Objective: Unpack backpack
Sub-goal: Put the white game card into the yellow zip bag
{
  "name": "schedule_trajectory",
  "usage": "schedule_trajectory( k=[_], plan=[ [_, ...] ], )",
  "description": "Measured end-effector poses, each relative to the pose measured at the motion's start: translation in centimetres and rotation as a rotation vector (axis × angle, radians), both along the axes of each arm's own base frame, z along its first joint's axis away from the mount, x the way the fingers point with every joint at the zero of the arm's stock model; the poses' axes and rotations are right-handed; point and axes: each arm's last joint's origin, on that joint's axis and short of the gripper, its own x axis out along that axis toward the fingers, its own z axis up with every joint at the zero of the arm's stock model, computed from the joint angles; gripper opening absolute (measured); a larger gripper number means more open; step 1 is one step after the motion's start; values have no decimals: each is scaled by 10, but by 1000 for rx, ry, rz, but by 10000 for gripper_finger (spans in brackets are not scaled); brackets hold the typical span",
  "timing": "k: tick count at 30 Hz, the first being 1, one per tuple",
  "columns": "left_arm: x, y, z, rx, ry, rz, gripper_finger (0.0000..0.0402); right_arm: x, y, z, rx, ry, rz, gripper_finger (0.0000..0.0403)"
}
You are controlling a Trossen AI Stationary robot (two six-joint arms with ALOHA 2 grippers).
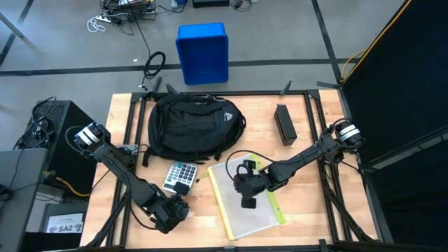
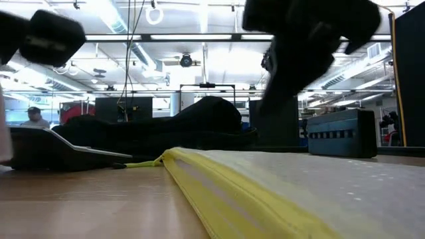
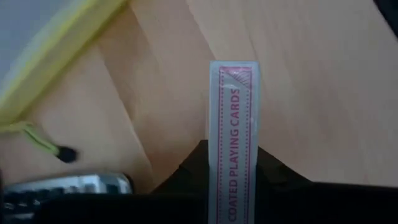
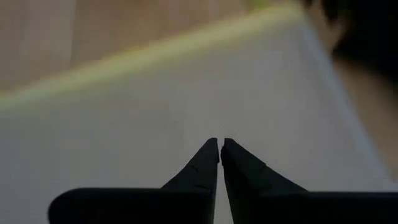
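The black backpack (image 1: 194,126) lies on its back at the table's far middle. My left gripper (image 1: 171,213) is near the front edge, just nearer than a calculator (image 1: 180,175), and is shut on a playing card box (image 3: 233,137). My right gripper (image 4: 221,142) is shut, its tips well above a translucent pouch with a yellow edge (image 1: 248,199) that lies flat at the near middle. Those tips do not touch the pouch. My left gripper pinches the card box between its two fingers (image 3: 189,171), one on each broad face (image 3: 214,155). The box stands on edge in the hold, its narrow printed side toward the wrist camera. The fingers slant steeply down. Whether the box's far end rests on the table cannot be told.
A long black box (image 1: 284,124) lies at the far right of the table. A blue bin (image 1: 203,52) stands on the floor beyond the far edge. Bare wood shows along the near edge (image 1: 210,234) and at the near right (image 1: 308,203).
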Motion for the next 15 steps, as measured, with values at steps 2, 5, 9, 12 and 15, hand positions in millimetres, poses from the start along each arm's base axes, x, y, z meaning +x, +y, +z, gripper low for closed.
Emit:
schedule_trajectory(
  k=[2,5,9,12,15],
  plan=[
    [1,-2,4,6,-17,-10,33,3,5,9,-64,-48,-8,1],
    [3,-5,9,10,-42,-8,28,4,19,29,-182,-130,-38,1],
    [3,-5,11,18,-51,-1,28,2,47,67,-273,-271,-71,0],
    [2,-5,10,21,-52,2,28,-2,64,83,-254,-329,-56,0],
    [2,-4,10,37,-61,11,28,-4,69,84,-227,-334,-44,0]
  ],
)
